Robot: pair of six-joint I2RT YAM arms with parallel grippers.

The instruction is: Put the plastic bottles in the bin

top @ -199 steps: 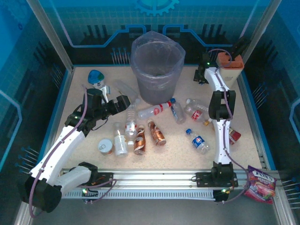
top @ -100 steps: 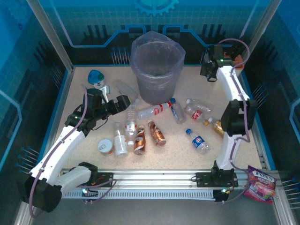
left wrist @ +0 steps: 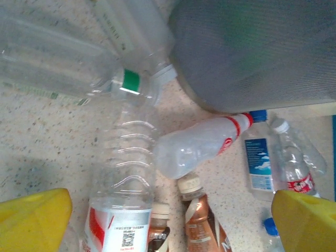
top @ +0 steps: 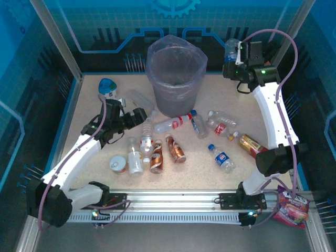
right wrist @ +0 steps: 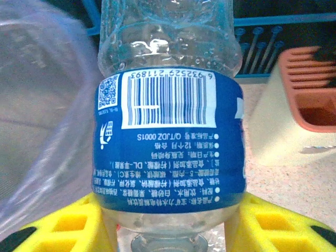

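I have the blue-label bottle (right wrist: 168, 131) clamped in the right gripper (right wrist: 168, 231), its yellow fingers (right wrist: 68, 226) pinching the clear plastic just past the label. From above, it hangs high at the far right (top: 231, 51), to the right of the bin (top: 173, 100) and not yet over its mouth. To do this step well, I judge I should carry it left until it sits squarely above the opening and only then let go. It should also stay above the floppy bag rim (right wrist: 37, 105), which could snag the fingers or deflect a light bottle outward.

The bottle is thin, clear and dimpled above a glossy wrap label. It looks soft enough to dent, so I see no need to squeeze harder. The bin is a round grey tub under a translucent, crinkled purple-grey liner.

The loose bottles (top: 172, 124) lie on the speckled table (top: 210, 173), near and right of the bin's foot. Among them are clear ribbed ones, shiny copper-brown ones (top: 176, 148) and one copper one off to the right (top: 252, 145).

The left gripper (top: 134, 116) is spread wide and empty, just above a clear red-label bottle (left wrist: 123, 210) to the left of the bin.
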